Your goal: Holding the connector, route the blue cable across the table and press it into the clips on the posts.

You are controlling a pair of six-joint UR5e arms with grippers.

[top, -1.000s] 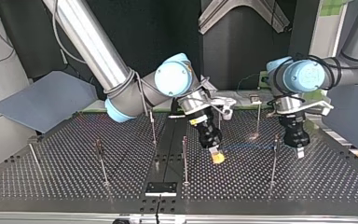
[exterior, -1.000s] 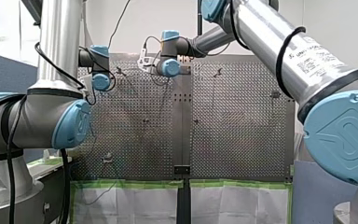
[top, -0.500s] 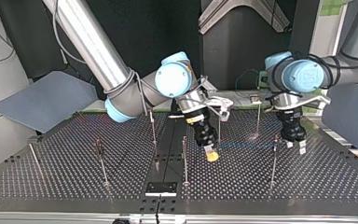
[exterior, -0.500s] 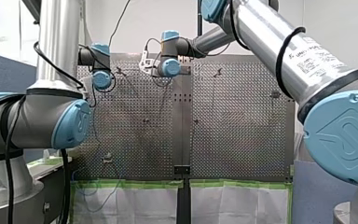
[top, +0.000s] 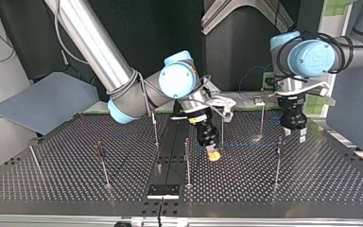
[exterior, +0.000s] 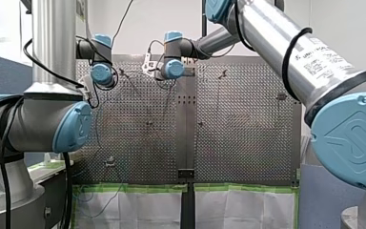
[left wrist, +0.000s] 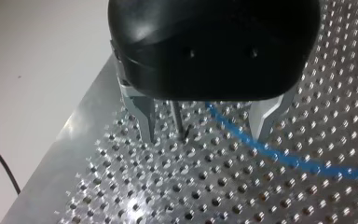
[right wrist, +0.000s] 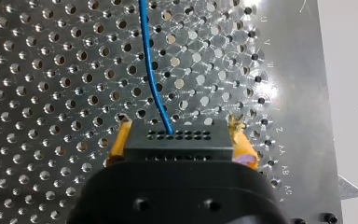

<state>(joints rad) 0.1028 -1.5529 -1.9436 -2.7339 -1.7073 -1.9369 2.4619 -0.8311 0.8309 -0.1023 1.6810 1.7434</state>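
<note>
In the right wrist view my right gripper (right wrist: 179,128) is shut on a black connector (right wrist: 175,139), with a yellow pad on each side of it. The blue cable (right wrist: 151,70) leaves the connector and runs ahead over the perforated table. The top view shows this gripper (top: 212,154) low over the table's middle. From there the cable (top: 246,147) stretches to a thin post (top: 278,156). My left gripper (top: 293,135) hangs open above that post. In its wrist view the metal fingers (left wrist: 144,119) stand apart, with the cable (left wrist: 279,156) and a post (left wrist: 177,116) beneath them.
Several more thin posts stand on the table, among them one (top: 187,161) near the middle and one (top: 103,163) at the top view's left. A black plate (top: 163,190) is fixed at the near edge. A grey board (top: 42,101) leans off the table's left side.
My left gripper has opened and risen from the cable near the post. My right gripper has shifted slightly toward the top view's left with the connector.
</note>
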